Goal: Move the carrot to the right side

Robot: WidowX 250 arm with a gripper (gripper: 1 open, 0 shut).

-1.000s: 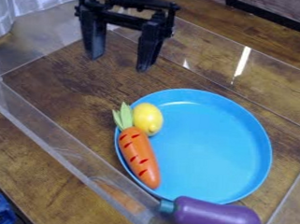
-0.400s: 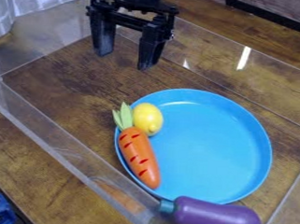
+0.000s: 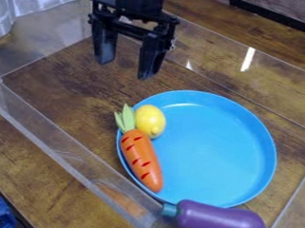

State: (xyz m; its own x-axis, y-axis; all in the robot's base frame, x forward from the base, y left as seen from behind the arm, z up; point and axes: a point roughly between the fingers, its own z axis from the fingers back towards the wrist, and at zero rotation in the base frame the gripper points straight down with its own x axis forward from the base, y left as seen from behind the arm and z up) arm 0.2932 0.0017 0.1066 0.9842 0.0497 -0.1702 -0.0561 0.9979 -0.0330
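The wooden table [image 3: 66, 103] carries the whole scene, bounded by a clear plastic enclosure [image 3: 46, 130] whose walls run along its near-left edge and far side. The blue plate [image 3: 230, 148], round with a raised rim, is taken as the landmark and lies toward the near right of the table. The gripper [image 3: 126, 56], black and pointing downward, hangs above the table beyond the plate's far-left edge, well apart from it; its two fingers stand wide apart with nothing between them, and it holds nothing. The purple eggplant [image 3: 220, 221] lies just outside the plate's near rim, its grey-green cap end pointing left and touching or nearly touching the rim. The carrot [image 3: 142, 159], orange with short red stripes, lies along the plate's left rim, its tapered tip toward the near edge and its green leafy top [image 3: 125, 118] projecting over the rim at the far-left. The lemon [image 3: 149, 121], round and yellow, sits inside the plate at its left side, just beside the carrot's leafy end and touching it.
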